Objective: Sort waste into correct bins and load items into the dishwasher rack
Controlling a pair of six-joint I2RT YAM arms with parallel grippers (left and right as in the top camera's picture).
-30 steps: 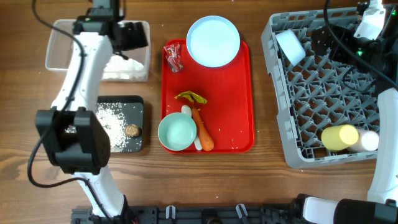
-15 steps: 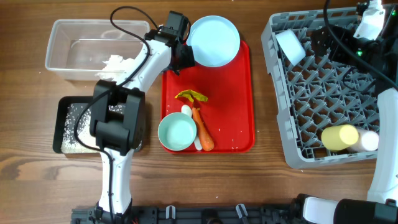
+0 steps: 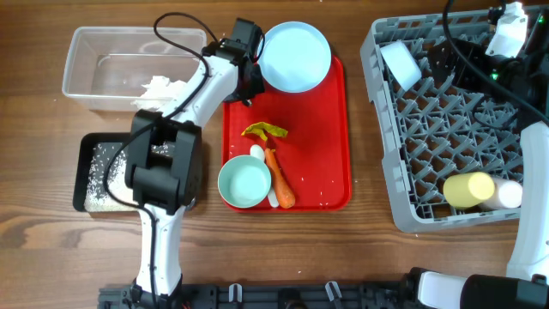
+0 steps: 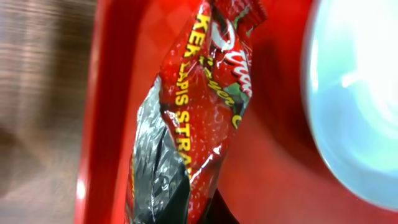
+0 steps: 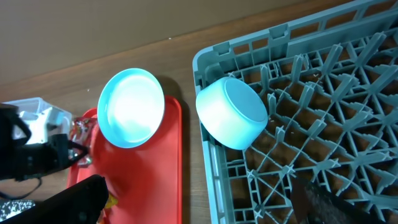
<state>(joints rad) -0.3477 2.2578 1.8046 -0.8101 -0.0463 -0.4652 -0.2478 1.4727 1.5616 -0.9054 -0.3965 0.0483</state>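
Gripping the red wrapper (image 4: 199, 112): left claw (image 3: 242, 84) clenched on its lower end at the back left corner of the red tray (image 3: 326, 146). Wrapper is glossy, crinkled film with yellow lettering and a dark patch, lying just beside the plate (image 3: 295, 56). Left arm reaches forward from the bench's near edge, over the black tray (image 3: 83, 172) of rice (image 3: 101, 163), wrist bent down onto the red tray.

Right claw (image 5: 198, 182) spread wide, grasping nothing, hanging over the rack's (image 3: 383, 129) back left part beside a tipped bowl (image 3: 400, 62).

Yellow wrapper (image 3: 263, 132), carrot (image 3: 280, 178), spoon (image 3: 257, 153) and a second bowl (image 3: 244, 183) sit on the red tray's near half. Crumpled paper (image 3: 159, 87) in the clear tub (image 3: 86, 43). Yellow cup (image 3: 468, 189) and white cup (image 3: 509, 195) lie on their sides in the grey lattice rack.
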